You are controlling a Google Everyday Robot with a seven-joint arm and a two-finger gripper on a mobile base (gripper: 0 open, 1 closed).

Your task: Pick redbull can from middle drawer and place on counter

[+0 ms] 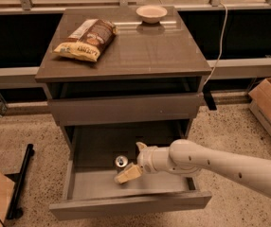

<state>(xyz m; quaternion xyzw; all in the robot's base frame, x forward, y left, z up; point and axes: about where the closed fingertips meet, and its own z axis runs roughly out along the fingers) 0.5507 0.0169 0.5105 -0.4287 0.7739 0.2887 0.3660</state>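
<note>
The redbull can [121, 162] stands upright on the floor of the open middle drawer [126, 203], its silver lid facing up. My gripper [130, 161] reaches into the drawer from the right, right beside the can. It is open, with one pale fingertip [127, 174] low in front of the can and the other [140, 147] behind it. The can is not lifted. The counter [140, 51] is the glossy grey-brown top of the cabinet above.
A chip bag [85, 39] lies on the counter's left side and a tan shallow bowl [151, 13] sits at its back. The drawer above [126, 108] is slightly open. A cardboard box [270, 105] stands on the floor at right, and a black bar [21, 181] lies at left.
</note>
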